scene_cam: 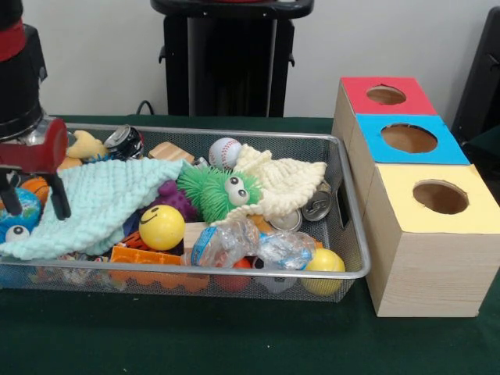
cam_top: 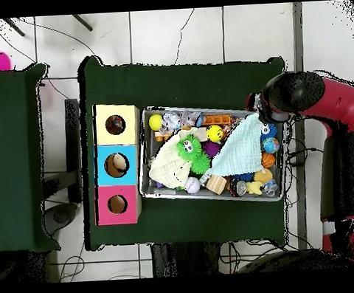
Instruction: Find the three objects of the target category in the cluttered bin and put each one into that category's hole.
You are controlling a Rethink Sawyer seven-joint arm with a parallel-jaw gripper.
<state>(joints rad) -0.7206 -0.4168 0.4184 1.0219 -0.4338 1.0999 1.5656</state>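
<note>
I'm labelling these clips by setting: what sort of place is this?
Likely a robotics lab test bench: a red and black robot arm over a green-clothed table, a silver wire-mesh bin of toys, and wood-grain sorting boxes beside it.

We find no readable text, brand, number or sign in either view; the crushed drink cans (scene_cam: 316,205) in the cluttered bin (scene_cam: 353,234) show only bare metal tops; the crumpled plastic bottle (scene_cam: 234,244) carries a blue label, well to the side of the gripper (scene_cam: 35,205), but its print is too small for us to make out.
</note>
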